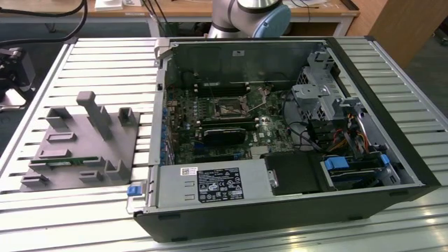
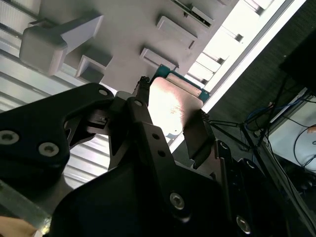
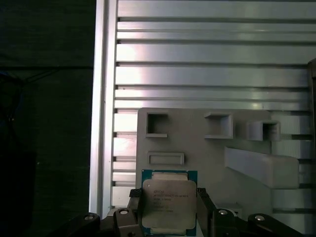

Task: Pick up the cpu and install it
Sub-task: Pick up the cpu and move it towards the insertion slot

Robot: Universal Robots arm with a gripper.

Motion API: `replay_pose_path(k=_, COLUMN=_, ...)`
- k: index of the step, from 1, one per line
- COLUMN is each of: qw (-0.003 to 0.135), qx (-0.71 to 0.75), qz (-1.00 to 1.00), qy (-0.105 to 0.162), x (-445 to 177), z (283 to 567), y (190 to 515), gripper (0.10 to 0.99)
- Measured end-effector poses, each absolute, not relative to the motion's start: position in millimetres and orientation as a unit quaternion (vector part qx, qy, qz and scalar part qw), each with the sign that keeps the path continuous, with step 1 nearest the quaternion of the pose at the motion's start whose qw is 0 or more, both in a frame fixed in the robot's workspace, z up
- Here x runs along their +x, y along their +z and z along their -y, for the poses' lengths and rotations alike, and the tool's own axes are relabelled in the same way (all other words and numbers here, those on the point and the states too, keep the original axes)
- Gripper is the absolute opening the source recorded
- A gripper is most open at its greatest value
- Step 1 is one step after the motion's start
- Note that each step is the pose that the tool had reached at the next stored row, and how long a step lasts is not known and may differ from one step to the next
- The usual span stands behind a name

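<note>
- Gripper: black fingers closed on opposite edges of the cpu, one on each side; firm grasp, seen in both wrist views.
- Cpu: silver-grey metal top faces the first wrist view's camera, with the green board edge showing around it. It lies flat between the fingers.
- Behind the cpu is the grey fixture plate with raised pockets and blocks. The chip looks lifted clear of it, but the gap can't be judged.
- Slatted aluminium table lies under the fixture, with the table edge close by the held chip.
- Exterior view: the fixture plate sits on the table at the exterior view's left, just beside the open computer case.
- Black socket frame sits on the motherboard, upper centre inside the case, well apart from the fixture.
</note>
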State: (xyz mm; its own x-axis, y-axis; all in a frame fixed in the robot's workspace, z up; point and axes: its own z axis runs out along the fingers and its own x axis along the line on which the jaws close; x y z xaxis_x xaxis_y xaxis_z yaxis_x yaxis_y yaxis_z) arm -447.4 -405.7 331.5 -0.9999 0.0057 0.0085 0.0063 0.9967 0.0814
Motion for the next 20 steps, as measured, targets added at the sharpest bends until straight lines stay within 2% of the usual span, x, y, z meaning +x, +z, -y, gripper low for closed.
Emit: replay_pose_path(k=20, qw=0.004, qx=-0.003, qz=0.999, qy=-0.041, x=-447.5, z=405.6, y=355.2, gripper=0.529)
